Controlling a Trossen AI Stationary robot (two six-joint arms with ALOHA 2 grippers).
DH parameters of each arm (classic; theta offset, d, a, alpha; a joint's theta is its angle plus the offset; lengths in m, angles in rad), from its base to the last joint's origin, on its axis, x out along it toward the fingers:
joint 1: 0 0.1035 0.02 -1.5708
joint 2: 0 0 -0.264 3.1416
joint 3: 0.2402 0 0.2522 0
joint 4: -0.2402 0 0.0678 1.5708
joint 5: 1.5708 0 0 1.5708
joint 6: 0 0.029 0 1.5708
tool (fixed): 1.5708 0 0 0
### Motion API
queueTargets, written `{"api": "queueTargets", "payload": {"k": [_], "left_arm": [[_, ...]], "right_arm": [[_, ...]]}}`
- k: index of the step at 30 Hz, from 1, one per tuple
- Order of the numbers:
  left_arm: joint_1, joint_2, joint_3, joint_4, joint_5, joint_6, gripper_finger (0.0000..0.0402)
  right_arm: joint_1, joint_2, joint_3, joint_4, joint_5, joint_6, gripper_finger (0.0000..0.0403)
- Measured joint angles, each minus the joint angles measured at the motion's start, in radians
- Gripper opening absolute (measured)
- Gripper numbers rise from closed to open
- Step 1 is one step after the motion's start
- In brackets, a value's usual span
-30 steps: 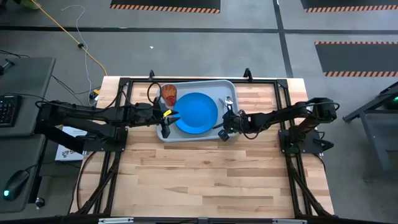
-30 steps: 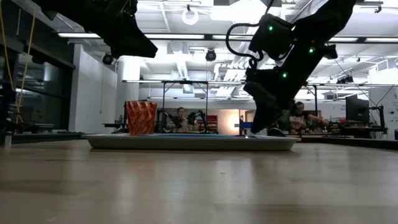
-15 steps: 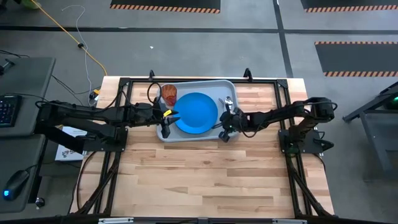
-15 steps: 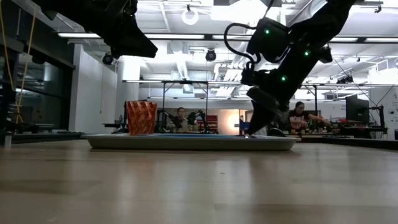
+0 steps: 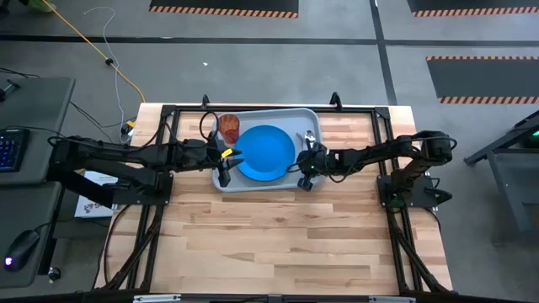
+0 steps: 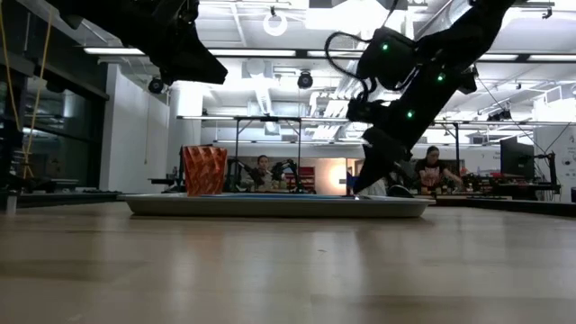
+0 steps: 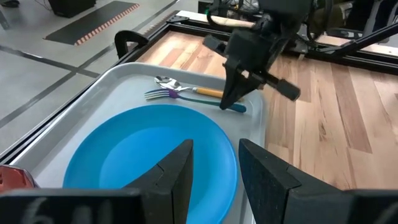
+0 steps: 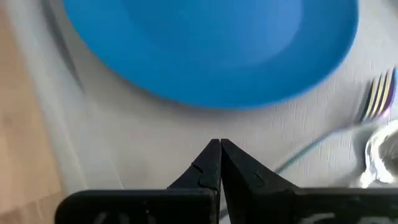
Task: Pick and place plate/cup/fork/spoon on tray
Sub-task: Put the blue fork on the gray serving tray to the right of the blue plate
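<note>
The pale tray (image 5: 278, 114) lies at the table's far middle. The blue plate (image 5: 266, 152) lies flat in it, and the reddish-brown cup (image 5: 229, 128) stands in its far left corner. The teal-handled fork (image 7: 186, 96) and the orange-handled spoon (image 7: 189, 89) lie side by side along the tray's right end. My right gripper (image 8: 219, 149) is shut and points down low over the tray floor (image 8: 124, 155), between the plate (image 8: 211, 43) and the fork's handle end (image 7: 239, 107). My left gripper (image 7: 214, 180) is open and empty, held high above the tray's left edge (image 5: 226, 164). My right gripper comes at the tray from above, slanting from the table's right, with nothing between its shut fingers. Its tips stand right beside the fork's teal handle (image 8: 292, 158). I cannot tell whether they touch the handle or the tray floor.
Bare wooden tabletop (image 5: 269, 244) stretches across the whole near half. Black frame bars (image 5: 168, 114) run along the table's sides and far edge. People sit at benches in the room beyond the table (image 6: 432, 171).
My right gripper, low and shut, has gone a little toward the table's left, farther in over the tray's right end. The tableware has stayed where it was.
</note>
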Motion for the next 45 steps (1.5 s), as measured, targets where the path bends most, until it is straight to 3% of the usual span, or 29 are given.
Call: {"api": "queueTargets", "payload": {"k": [9,18,27,45], "left_arm": [[0.000,0.000,0.000,0.009,0.001,0.001,0.0117],[0.000,0.000,0.000,0.058,0.001,0.001,0.0117],[0.000,0.000,0.000,0.058,0.000,0.001,0.0117],[0.000,0.000,0.000,0.058,0.000,0.008,0.0117]], "right_arm": [[-0.074,-0.200,-0.346,0.593,-0.176,0.074,0.0000],[-0.068,-0.160,-0.364,0.529,-0.123,0.013,0.0000],[-0.120,-0.021,-0.357,0.704,-0.118,-0.016,0.0000],[-0.156,-0.016,-0.356,0.635,-0.154,-0.012,0.0000]]}}
